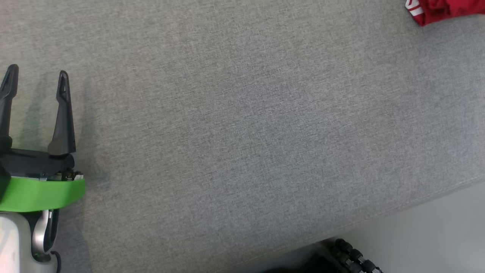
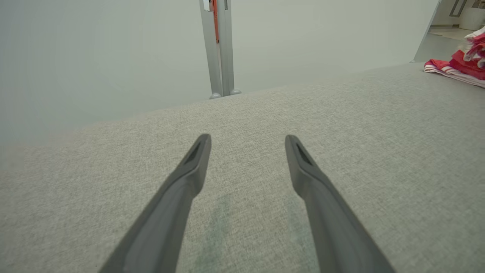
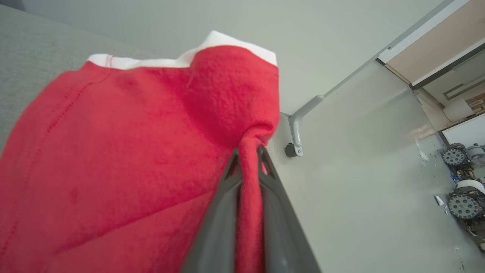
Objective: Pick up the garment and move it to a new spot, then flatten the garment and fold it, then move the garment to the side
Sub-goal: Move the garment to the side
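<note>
The garment (image 3: 125,151) is red fleece with a white trim. In the right wrist view a pinched fold of it runs between the two dark fingers of my right gripper (image 3: 250,151), which is shut on it. A corner of the garment (image 1: 435,9) shows at the head view's top right, and in the left wrist view the garment (image 2: 460,66) lies bunched at the far right of the grey surface. My left gripper (image 1: 36,79) hovers over the grey fabric surface (image 1: 242,136) at the far left, fingers wide apart and holding nothing; in its own wrist view the left gripper (image 2: 248,146) frames bare cloth.
The grey surface's front edge (image 1: 416,204) slants across the lower right, with pale floor beyond and a black wheel (image 1: 352,256) below it. A metal post (image 2: 219,49) stands past the far edge. Another wheeled base (image 3: 464,182) sits on the floor at the right.
</note>
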Controlling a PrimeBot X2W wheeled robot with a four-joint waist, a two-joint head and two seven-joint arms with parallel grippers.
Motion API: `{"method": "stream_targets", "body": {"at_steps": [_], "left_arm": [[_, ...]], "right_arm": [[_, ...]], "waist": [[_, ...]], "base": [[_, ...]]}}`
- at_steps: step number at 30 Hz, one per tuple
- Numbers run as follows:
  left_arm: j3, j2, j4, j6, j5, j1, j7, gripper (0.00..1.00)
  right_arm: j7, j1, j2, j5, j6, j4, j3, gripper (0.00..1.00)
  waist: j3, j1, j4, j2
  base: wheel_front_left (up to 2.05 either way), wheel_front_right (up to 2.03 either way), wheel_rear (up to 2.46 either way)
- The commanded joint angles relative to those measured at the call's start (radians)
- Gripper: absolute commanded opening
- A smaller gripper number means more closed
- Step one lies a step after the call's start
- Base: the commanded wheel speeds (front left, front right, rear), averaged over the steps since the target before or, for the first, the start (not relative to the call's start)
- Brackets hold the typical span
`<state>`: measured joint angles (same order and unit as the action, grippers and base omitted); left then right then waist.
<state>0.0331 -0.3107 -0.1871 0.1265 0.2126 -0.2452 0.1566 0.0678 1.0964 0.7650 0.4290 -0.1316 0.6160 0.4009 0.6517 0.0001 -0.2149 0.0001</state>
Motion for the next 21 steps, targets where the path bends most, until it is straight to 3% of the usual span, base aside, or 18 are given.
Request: {"method": "stream_targets", "body": {"at_steps": [1,11,12,13,14,21], "left_arm": [[0.003,-0.012,-0.014,-0.003,0.007,0.011,-0.006,1.00],[0.008,-0.019,-0.050,-0.014,0.016,0.022,-0.017,1.00],[0.007,-0.018,-0.050,-0.015,0.018,0.021,-0.017,1.00],[0.006,-0.017,-0.050,-0.016,0.018,0.020,-0.016,1.00],[0.005,-0.016,-0.048,-0.017,0.020,0.019,-0.014,1.00],[0.002,-0.009,0.001,-0.022,0.032,0.008,0.007,1.00]], "right_arm": [[0.005,0.022,0.009,0.002,0.002,-0.002,-0.009,0.00],[0.031,0.089,-0.021,-0.060,0.002,0.070,-0.038,0.00],[0.021,0.096,-0.021,-0.073,0.002,0.079,-0.046,0.22],[0.014,0.101,-0.023,-0.081,0.002,0.087,-0.053,0.72],[0.006,0.104,-0.029,-0.094,0.002,0.096,-0.057,1.00],[-0.106,0.118,-0.084,-0.182,0.002,0.100,-0.104,1.00]], "waist": [[0.027,-0.0001,-0.017,-0.0001],[0.052,-0.0001,-0.010,-0.0001],[0.053,-0.0001,-0.009,-0.0001],[0.054,-0.0001,-0.009,-0.0001],[0.055,-0.0001,-0.008,-0.0001],[0.033,-0.0001,-0.005,-0.0001]], "base": [[0.00,0.00,0.00],[0.00,0.00,0.00],[0.00,0.00,0.00],[0.00,0.00,0.00],[0.00,0.00,0.00],[0.00,0.00,0.00]]}}
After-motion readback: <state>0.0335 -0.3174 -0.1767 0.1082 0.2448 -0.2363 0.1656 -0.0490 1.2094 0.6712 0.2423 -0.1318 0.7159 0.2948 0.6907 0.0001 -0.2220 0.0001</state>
